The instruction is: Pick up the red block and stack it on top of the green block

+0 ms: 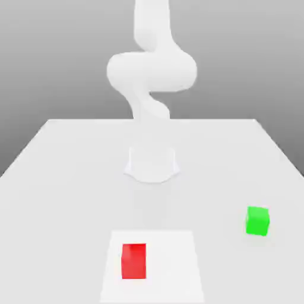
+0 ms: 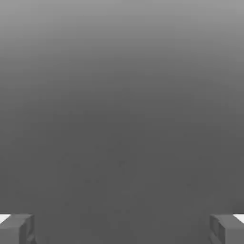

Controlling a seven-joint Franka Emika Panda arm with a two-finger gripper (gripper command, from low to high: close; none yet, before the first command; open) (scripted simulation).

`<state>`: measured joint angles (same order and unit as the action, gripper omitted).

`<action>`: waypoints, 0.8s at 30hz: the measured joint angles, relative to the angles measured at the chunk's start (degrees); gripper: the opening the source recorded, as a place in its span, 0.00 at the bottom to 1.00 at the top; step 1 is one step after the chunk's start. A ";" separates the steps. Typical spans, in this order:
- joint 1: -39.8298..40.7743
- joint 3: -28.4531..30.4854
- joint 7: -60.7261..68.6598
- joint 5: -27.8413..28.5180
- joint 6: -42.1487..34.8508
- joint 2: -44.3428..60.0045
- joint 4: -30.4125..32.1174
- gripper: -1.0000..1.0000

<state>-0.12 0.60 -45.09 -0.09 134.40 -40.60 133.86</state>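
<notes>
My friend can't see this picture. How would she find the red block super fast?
Start at the big white robot arm standing on the pale table. In the exterior view, look nearer the camera than its round base to a brighter white square patch; the red block sits on it. The other cube, the green block, is off to that view's right on the plain table.

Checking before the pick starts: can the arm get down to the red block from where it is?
Probably yes. The red block sits alone on a pale square patch, nothing on top of it, with the green block well apart toward the exterior view's right. The end effector is open.
</notes>
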 joint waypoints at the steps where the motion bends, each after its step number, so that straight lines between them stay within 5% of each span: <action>1: -0.05 0.26 0.33 -0.05 1.13 2.26 0.90 0.50; 24: 1.17 3.02 7.22 -1.78 26.73 50.20 17.47 0.50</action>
<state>1.05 3.62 -37.87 -1.87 161.13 9.59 151.33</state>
